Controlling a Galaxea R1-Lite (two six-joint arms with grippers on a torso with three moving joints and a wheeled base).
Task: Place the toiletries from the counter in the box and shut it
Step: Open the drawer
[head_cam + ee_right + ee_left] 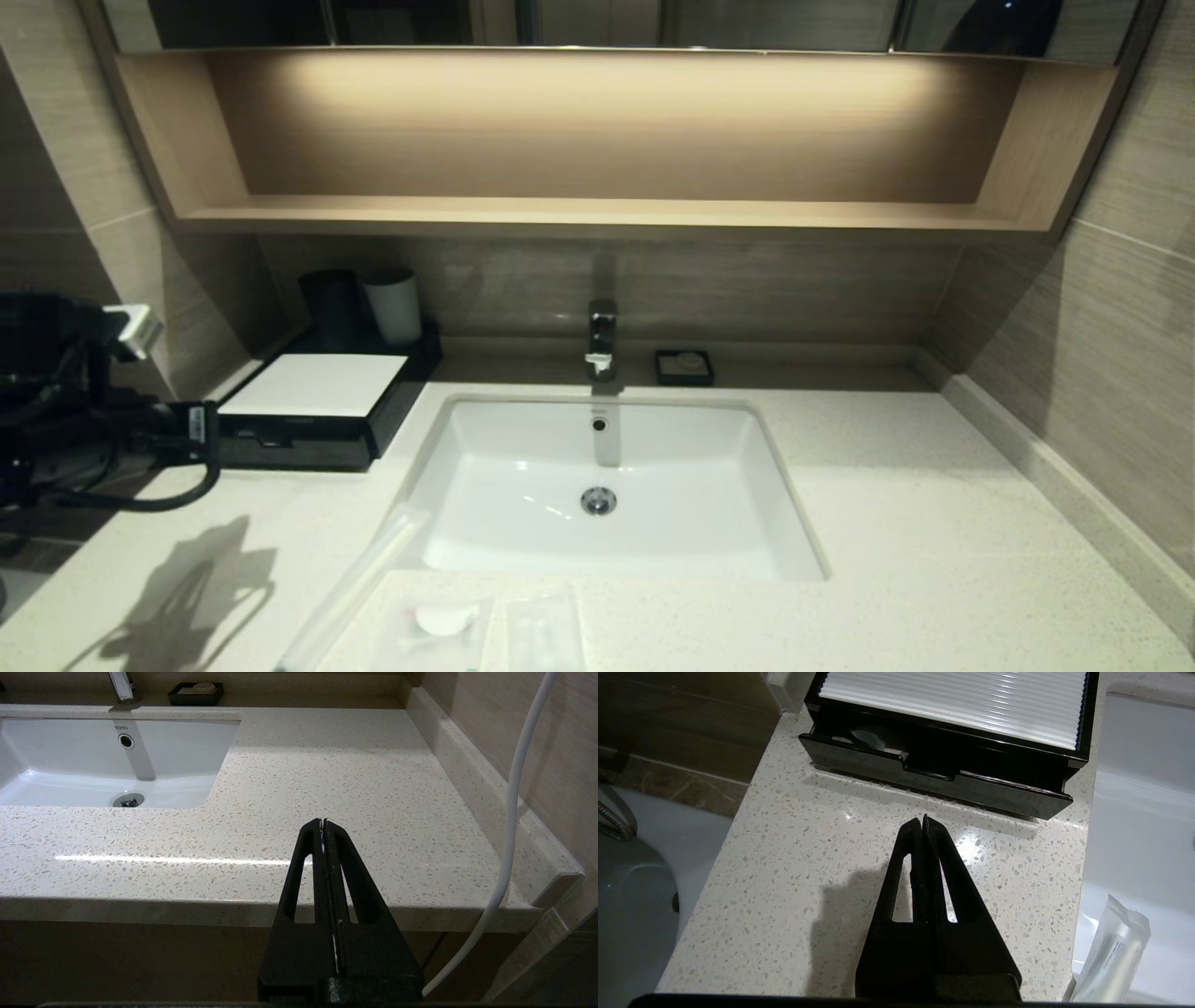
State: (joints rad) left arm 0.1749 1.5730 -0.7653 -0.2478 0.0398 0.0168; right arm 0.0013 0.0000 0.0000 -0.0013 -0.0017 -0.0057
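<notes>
The black box [308, 439] with a white top panel stands on the counter [934, 523], left of the sink. In the left wrist view its front drawer [934, 777] is pulled out a little. Three clear packets lie at the counter's front edge: a long thin one [359, 579], slanting over the sink's corner, a squarish one with a white disc [443, 621], and a small rectangular one [544, 633]. My left gripper [923, 820] is shut and empty, above the counter just in front of the drawer. My right gripper [323, 822] is shut and empty, over the counter's front edge to the right of the sink.
The white sink basin [523, 467] sits mid-counter with a faucet [602, 338] behind it. A small black dish [684, 367] is by the back wall. A black cup [329, 303] and a white cup [393, 306] stand behind the box. A white cable [514, 788] hangs near the right wall.
</notes>
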